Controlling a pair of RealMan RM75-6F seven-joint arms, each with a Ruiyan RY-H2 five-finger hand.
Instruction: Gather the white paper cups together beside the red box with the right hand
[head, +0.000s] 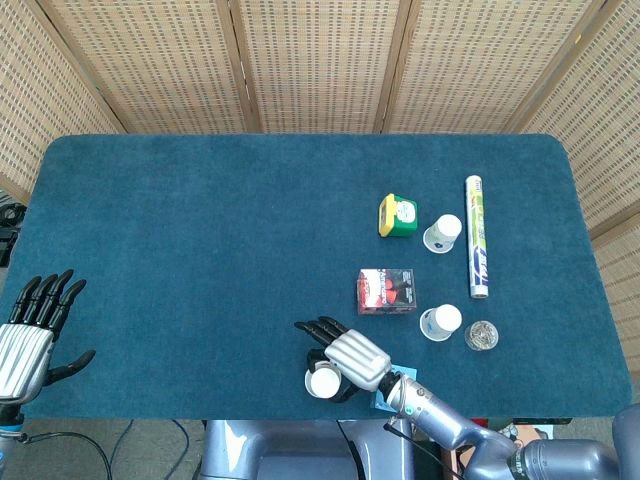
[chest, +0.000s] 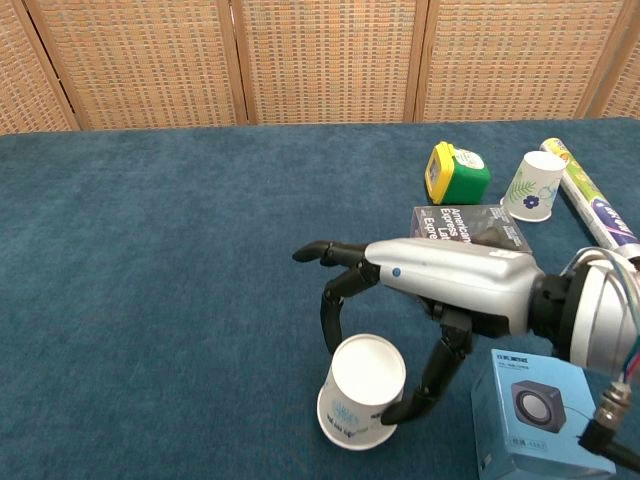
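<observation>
My right hand (chest: 432, 286) (head: 350, 359) reaches over a white paper cup (chest: 360, 392) (head: 322, 382) near the table's front edge. It grips the tilted cup between curled fingers on its left and the thumb on its right. The red box (head: 386, 290) (chest: 470, 224) lies behind the hand and is partly hidden by it in the chest view. A second white cup (head: 440, 322) stands just right of the box. A third cup (head: 443, 232) (chest: 532, 185) stands farther back. My left hand (head: 30, 336) hangs open off the table's front left corner, holding nothing.
A light blue speaker box (chest: 536, 412) sits right of the held cup. A green and yellow tape measure (head: 398, 215) (chest: 455, 172) lies behind the red box. A long wrapped roll (head: 477, 250) lies at the right, with a small jar (head: 482, 335) near it.
</observation>
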